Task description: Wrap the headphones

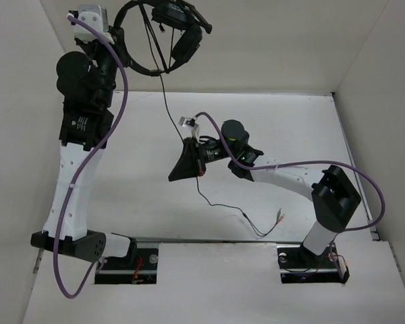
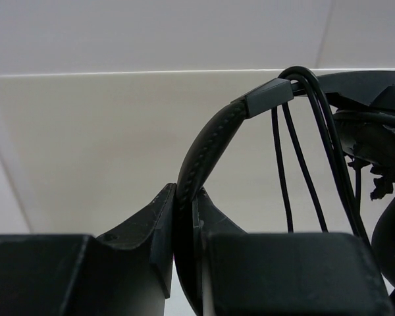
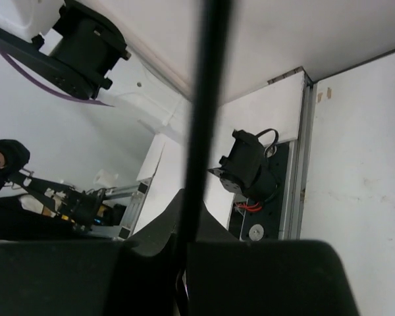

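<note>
The black headphones (image 1: 163,30) hang high at the back left, with their band (image 2: 210,138) pinched between my left gripper's (image 1: 119,46) fingers, also in the left wrist view (image 2: 183,204). Several cable strands (image 2: 296,164) loop over the band near the earcups (image 1: 185,42). The thin black cable (image 1: 165,94) drops from the headphones to my right gripper (image 1: 183,165), which is shut on it above the table's middle. In the right wrist view the cable (image 3: 201,99) runs straight up out of the shut gripper (image 3: 184,220). The cable's tail (image 1: 219,204) trails across the table to small plugs (image 1: 279,217).
White walls (image 1: 270,40) close in the white table (image 1: 277,121) on three sides. Purple robot cables (image 1: 118,101) loop beside both arms. The arm bases (image 1: 125,260) sit in slots at the near edge, one also showing in the right wrist view (image 3: 250,164).
</note>
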You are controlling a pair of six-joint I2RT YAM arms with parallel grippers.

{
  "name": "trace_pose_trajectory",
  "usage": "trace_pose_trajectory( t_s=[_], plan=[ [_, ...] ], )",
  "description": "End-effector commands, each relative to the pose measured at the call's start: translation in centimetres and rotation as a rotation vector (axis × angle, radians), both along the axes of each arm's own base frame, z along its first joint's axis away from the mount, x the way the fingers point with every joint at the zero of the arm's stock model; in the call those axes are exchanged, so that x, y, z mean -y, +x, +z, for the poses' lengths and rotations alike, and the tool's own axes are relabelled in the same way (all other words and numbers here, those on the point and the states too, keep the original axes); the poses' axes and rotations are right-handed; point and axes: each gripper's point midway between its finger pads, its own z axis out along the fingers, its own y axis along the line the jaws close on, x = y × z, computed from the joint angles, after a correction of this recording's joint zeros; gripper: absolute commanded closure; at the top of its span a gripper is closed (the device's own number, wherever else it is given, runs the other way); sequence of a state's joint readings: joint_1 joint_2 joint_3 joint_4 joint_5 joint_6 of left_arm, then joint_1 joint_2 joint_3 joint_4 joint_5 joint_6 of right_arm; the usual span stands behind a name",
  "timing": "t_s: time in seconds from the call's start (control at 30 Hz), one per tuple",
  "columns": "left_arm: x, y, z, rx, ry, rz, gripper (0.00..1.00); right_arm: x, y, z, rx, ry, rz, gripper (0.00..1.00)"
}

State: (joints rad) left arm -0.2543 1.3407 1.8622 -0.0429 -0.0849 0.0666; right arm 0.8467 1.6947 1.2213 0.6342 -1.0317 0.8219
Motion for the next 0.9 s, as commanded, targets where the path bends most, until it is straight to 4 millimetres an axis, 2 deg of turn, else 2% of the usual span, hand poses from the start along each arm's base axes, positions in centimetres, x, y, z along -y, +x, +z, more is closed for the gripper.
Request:
trace_pose_trajectory(
  t_s=[0.0, 0.17, 0.4, 0.6, 0.77, 0.87],
  plan=[
    [-2.9, -1.4, 4.1, 0.174, -0.009, 0.154, 0.99, 0.7, -1.0, 3.4, 0.143, 0.048, 0.015, 1.0],
    [-3.8, -0.6, 2.4, 0.16, 0.069, 0.229, 0.99, 1.1, 0.1, 4.9, 0.28, 0.0, -0.058, 1.0],
    [-4.0, 0.9, -0.8, 0.099, 0.137, 0.257, 0.99, 2.7, 3.6, 7.6, 0.55, -0.067, -0.23, 1.0],
    [-3.8, 2.3, -3.8, 0.041, 0.188, 0.264, 0.99, 5.1, 6.8, 12.6, 0.849, -0.121, -0.426, 1.0],
    [-2.9, 2.8, -7.4, -0.028, 0.256, 0.241, 0.99, 7.7, 9.9, 17.1, 1.158, -0.209, -0.622, 1.0],
    [-2.0, 2.8, -8.8, -0.056, 0.294, 0.214, 0.99, 9.3, 11.6, 18.6, 1.37, -0.314, -0.718, 1.0]
  ],
)
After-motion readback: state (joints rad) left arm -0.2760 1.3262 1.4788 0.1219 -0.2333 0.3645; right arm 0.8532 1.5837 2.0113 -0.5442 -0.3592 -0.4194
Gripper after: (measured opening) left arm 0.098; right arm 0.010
